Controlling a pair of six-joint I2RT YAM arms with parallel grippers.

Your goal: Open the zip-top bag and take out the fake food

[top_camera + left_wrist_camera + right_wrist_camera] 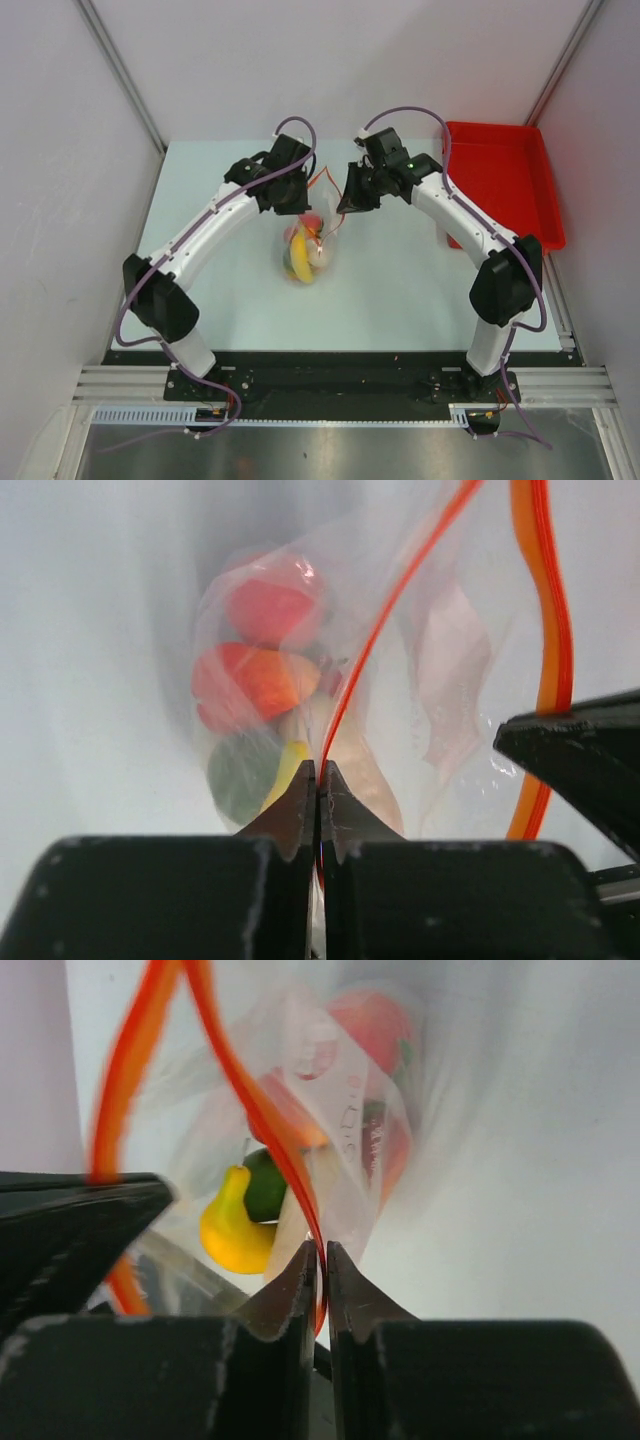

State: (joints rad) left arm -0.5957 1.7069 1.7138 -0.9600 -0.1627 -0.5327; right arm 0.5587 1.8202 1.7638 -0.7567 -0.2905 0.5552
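Observation:
The clear zip-top bag (310,245) hangs above the table between my two grippers, its red-orange zip strip (325,195) pulled apart at the mouth. The fake food (302,255) sits inside its lower part: a yellow piece (232,1235), a green piece (266,1185), red pieces (265,610) and an orange-green fruit (250,680). My left gripper (318,770) is shut on one side of the zip strip (345,695). My right gripper (322,1250) is shut on the other side of the strip (285,1150). Each gripper shows as a black tip in the other's wrist view.
A rigid red tray (505,180) lies at the back right of the pale table (400,290), just behind my right arm. Grey walls close in the table on the left, right and back.

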